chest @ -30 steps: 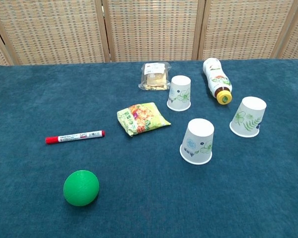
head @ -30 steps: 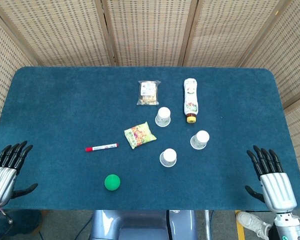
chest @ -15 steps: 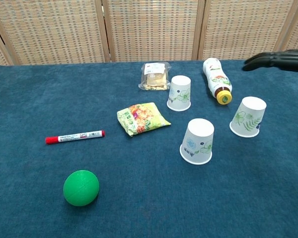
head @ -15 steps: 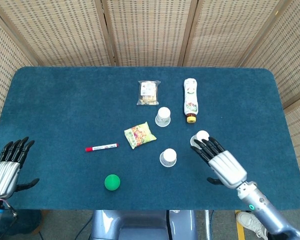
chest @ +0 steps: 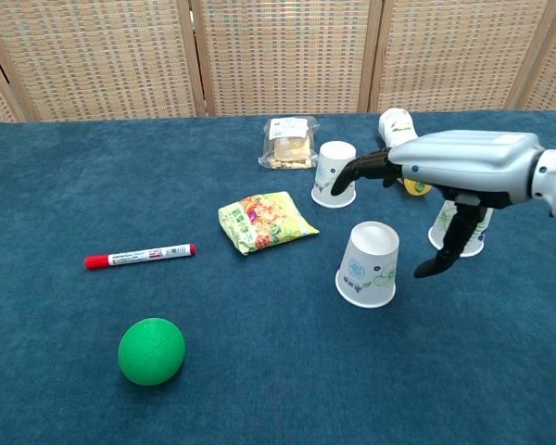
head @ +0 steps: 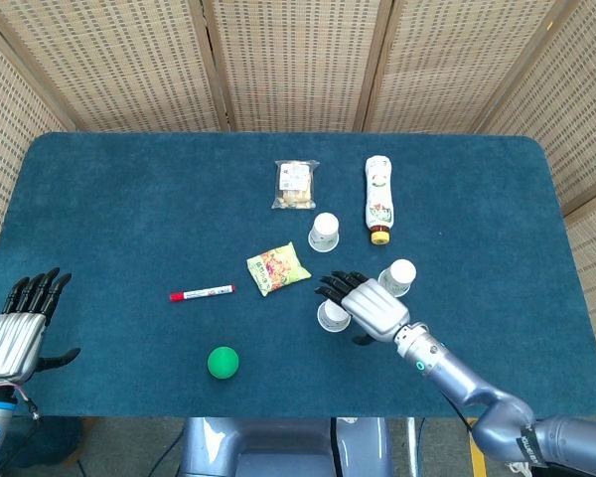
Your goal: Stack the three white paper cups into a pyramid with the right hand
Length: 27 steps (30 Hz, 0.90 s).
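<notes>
- Chest view puts the right hand (chest: pixel 463 171) above the near cup (chest: pixel 369 264), fingers spread wide, holding nothing, thumb hanging down beside the cup.
- Three white cups stand upside down on the table (head: pixel 109 199); their insides are not visible.
- Near cup lies partly under the hand in the head view; the right cup (chest: pixel 467 232) is half hidden behind the thumb; the far cup (chest: pixel 334 173) stands clear.
- One bottle (head: pixel 378 198) lies on its side, its cap partly hidden behind the hand in the chest view.
- Two snack packs (head: pixel 277 267) (head: pixel 296 185), one marker (head: pixel 202 293), one ball (head: pixel 223 362).
- Left hand (head: pixel 20 323) hovers at the table's near left edge, fingers apart, empty.
</notes>
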### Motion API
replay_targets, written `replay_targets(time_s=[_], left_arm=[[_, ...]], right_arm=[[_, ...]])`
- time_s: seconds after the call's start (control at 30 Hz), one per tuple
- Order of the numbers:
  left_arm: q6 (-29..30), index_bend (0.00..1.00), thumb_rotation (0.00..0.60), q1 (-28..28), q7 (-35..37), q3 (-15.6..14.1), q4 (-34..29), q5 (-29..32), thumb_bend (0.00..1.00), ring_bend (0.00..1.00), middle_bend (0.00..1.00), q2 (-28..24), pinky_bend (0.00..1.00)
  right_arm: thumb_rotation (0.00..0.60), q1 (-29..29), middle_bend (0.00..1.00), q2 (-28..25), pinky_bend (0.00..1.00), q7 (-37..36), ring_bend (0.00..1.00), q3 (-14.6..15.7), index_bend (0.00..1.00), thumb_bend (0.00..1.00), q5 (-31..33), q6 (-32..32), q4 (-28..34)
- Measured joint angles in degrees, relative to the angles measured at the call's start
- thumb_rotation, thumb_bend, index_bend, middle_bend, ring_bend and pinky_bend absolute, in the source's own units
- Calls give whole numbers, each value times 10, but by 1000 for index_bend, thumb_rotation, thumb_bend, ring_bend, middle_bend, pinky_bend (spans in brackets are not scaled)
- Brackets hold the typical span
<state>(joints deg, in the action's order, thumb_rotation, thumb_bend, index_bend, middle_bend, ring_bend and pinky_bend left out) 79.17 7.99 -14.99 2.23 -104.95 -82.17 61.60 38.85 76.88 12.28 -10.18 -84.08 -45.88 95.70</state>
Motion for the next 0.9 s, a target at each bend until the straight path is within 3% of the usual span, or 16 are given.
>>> replay_targets(time_s=[0.2, 0.43, 0.6, 0.9], left_arm=[[2, 0, 600, 0, 7, -2, -1, -1, 0, 0, 0, -4, 0], [1, 0, 600, 0, 17, -4, -1, -4, 0, 0, 0, -8, 0], [1, 0, 600, 1, 22, -6, -2, -7, 0, 0, 0, -11, 0], [-1, 0, 600, 2, 30, -8, -2, -9, 0, 0, 0, -14, 0]], right_arm=[[600, 17, 305, 43, 369, 49, 255, 0, 289, 271, 46, 4, -44], [600, 25, 518, 71, 604, 76, 477, 4, 462, 380, 84, -11, -70], [600, 27, 538, 78, 620, 66, 491, 2, 480, 387, 94, -20, -70], [600, 40, 524, 75, 619, 79, 491, -32, 478, 388, 152, -42, -74]])
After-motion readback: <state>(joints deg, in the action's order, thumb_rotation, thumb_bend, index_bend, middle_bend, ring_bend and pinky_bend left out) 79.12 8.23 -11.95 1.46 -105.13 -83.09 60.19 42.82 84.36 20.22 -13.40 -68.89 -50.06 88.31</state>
